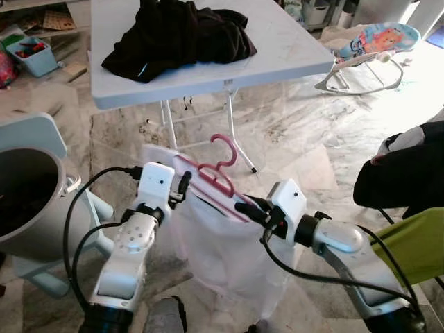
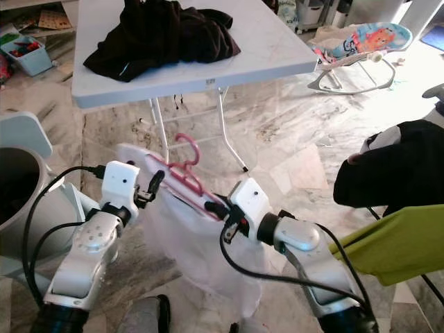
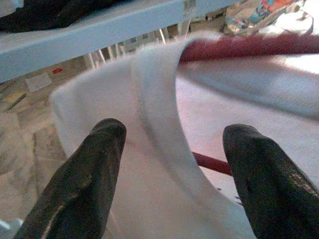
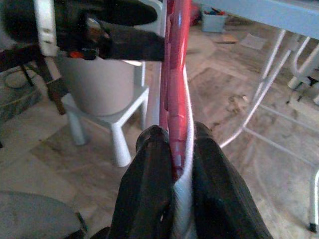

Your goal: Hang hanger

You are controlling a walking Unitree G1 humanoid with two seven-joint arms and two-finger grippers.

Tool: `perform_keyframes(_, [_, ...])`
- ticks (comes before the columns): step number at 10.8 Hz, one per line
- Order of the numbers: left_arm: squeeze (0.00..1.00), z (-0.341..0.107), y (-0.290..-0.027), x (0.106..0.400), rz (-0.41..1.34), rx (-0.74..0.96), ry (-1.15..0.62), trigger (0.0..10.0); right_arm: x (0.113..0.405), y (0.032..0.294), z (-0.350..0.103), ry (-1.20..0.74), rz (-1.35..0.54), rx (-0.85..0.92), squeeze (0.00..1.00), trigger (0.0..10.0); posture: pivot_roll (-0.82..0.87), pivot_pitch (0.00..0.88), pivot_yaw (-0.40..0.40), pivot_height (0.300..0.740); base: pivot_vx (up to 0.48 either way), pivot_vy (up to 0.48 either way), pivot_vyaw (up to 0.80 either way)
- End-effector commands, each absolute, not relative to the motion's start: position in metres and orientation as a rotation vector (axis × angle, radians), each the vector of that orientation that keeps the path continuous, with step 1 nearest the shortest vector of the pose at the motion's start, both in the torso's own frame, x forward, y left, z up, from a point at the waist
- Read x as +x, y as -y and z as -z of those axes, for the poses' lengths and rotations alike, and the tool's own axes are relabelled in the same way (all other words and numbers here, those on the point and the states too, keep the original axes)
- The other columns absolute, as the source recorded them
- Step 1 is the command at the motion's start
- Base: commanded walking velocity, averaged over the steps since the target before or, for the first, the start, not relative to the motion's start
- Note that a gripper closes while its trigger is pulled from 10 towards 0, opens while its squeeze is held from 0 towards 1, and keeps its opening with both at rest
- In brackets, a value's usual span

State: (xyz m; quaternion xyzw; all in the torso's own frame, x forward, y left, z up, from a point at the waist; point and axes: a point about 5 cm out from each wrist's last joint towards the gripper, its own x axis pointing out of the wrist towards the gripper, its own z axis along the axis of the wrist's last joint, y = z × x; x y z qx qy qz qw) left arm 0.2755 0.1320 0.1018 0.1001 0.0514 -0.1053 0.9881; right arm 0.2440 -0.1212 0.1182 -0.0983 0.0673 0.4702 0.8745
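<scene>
A pink hanger [image 1: 220, 171] carries a white garment [image 1: 225, 246] that hangs down between my two arms above the marble floor. My right gripper [image 4: 175, 149] is shut on one shoulder end of the hanger, pinching the pink bar and the white cloth together; in the left eye view this right gripper [image 1: 245, 207] sits at the hanger's lower end. At the other shoulder, my left gripper [image 3: 174, 169] is open, its fingers [image 3: 84, 174] spread on either side of the garment's white collar edge [image 3: 154, 114]. The hook [image 1: 225, 148] points up toward the table.
A white folding table [image 1: 277, 48] with a heap of black clothes [image 1: 177, 35] stands just ahead. A grey bin [image 1: 24, 198] rests on a pale stool at left. Black and green clothes [image 1: 406, 201] hang at right. A baby bouncer [image 1: 371, 48] lies far right.
</scene>
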Motion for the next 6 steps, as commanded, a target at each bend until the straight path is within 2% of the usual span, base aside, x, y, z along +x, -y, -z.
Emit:
perform_keyframes(1, [1.0, -0.101, -0.135, 0.279, 0.187, 0.226, -0.103, 10.0, 0.241, 0.119, -0.133, -0.08, -1.023, -0.188, 0.0, 10.0, -0.01, 0.085, -0.028, 0.74, 0.0, 0.0, 0.0])
perform_keyframes(2, [0.61, -0.1, -0.137, 0.28, 0.162, 0.247, -0.106, 10.0, 0.237, 0.119, -0.134, -0.092, -1.057, -0.183, 0.0, 10.0, -0.02, 0.084, -0.028, 0.74, 0.0, 0.0, 0.0])
perform_keyframes(3, [0.0, -0.099, -0.14, 0.281, 0.144, 0.253, -0.107, 10.0, 0.23, 0.121, -0.135, -0.118, -1.108, -0.179, 0.0, 10.0, -0.02, 0.082, -0.027, 0.74, 0.0, 0.0, 0.0])
perform_keyframes(5, [0.0, -0.099, -0.147, 0.284, 0.099, 0.279, -0.102, 10.0, 0.224, 0.126, -0.131, -0.165, -1.146, -0.197, 0.0, 10.0, -0.02, 0.082, -0.027, 0.74, 0.0, 0.0, 0.0])
perform_keyframes(6, [0.0, -0.101, -0.152, 0.284, 0.082, 0.28, -0.092, 0.0, 0.227, 0.128, -0.129, -0.173, -1.124, -0.207, 0.0, 10.0, -0.02, 0.082, -0.028, 0.74, 0.0, 0.0, 0.0])
